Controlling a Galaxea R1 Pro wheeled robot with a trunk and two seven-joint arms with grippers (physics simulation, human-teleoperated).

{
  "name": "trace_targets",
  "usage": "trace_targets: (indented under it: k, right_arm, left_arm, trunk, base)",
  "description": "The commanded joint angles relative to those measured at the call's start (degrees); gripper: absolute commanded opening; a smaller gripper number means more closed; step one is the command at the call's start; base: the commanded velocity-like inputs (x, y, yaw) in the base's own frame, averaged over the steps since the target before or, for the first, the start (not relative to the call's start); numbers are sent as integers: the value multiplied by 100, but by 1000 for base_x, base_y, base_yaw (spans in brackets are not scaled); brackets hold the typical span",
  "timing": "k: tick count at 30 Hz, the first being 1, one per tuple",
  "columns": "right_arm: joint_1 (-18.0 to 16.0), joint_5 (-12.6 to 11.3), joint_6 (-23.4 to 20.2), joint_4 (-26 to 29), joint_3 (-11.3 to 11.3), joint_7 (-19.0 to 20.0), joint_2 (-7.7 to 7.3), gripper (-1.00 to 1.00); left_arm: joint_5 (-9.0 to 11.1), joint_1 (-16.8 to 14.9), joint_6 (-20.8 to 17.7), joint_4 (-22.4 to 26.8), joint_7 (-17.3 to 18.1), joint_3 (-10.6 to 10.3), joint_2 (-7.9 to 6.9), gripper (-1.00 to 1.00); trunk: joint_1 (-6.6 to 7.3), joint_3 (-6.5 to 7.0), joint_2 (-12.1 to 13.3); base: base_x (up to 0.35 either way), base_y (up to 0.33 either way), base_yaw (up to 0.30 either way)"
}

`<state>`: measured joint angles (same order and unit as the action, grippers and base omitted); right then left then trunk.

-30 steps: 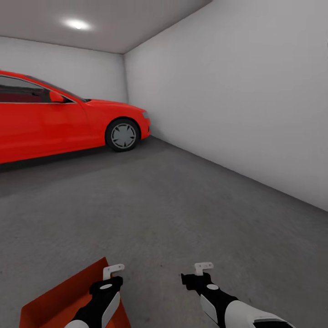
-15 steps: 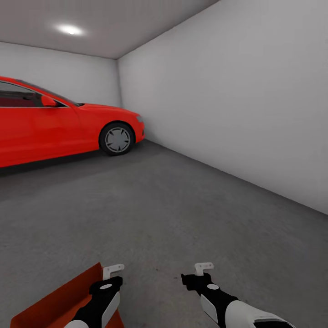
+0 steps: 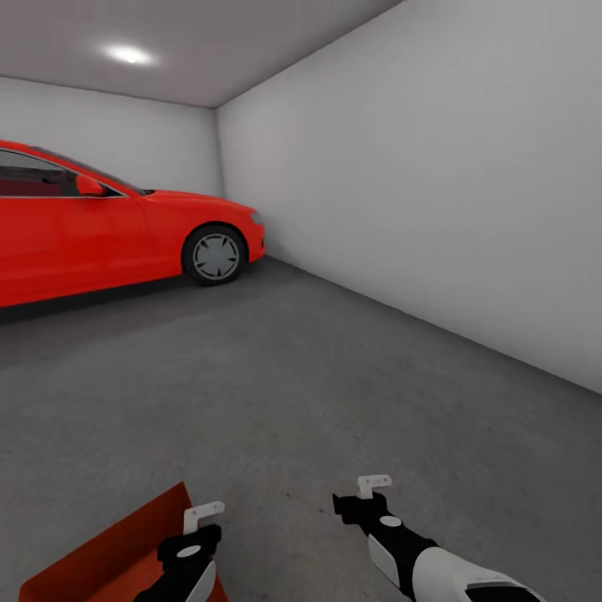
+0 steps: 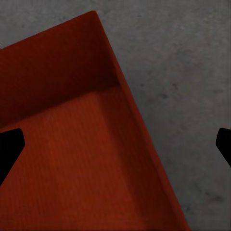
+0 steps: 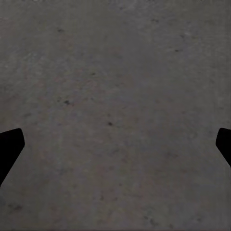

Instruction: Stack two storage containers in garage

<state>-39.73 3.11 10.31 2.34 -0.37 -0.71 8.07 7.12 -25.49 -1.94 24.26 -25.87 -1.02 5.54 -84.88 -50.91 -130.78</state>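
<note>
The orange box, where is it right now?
In the head view the orange box sits at the bottom left, on the grey floor, right by the left gripper.

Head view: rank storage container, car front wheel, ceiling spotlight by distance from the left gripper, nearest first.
1. Storage container: directly under and beside the left gripper, at the bottom left on the concrete floor.
2. Car front wheel: far ahead, across the floor, at the nose of the red car.
3. Ceiling spotlight: farthest, up on the grey ceiling toward the back wall.
</note>
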Motion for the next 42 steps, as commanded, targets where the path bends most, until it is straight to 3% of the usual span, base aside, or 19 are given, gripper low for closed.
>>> trace_targets:
  k: [1, 14, 24, 42]
  right_arm:
    - [-2, 32, 21, -6, -7, -8, 1, 100]
    - [0, 32, 24, -6, -7, 0, -7, 100]
    - [1, 32, 24, -6, -7, 1, -7, 100]
    - [1, 32, 24, -6, -7, 8, -7, 100]
  left_arm:
    - [43, 0, 13, 10, -23, -12, 0, 100]
    - [37, 0, 431, 14, -23, -13, -1, 100]
    - [35, 0, 431, 17, -23, -13, -3, 100]
    - [36, 0, 431, 17, -26, -13, -7, 100]
  trunk:
    - [1, -6, -2]
    - [1, 26, -2]
    - [1, 77, -2]
    - [1, 174, -2]
  base:
    - [0, 0, 0]
    - [0, 0, -142]
    - [-13, 0, -257]
    - [-226, 0, -259]
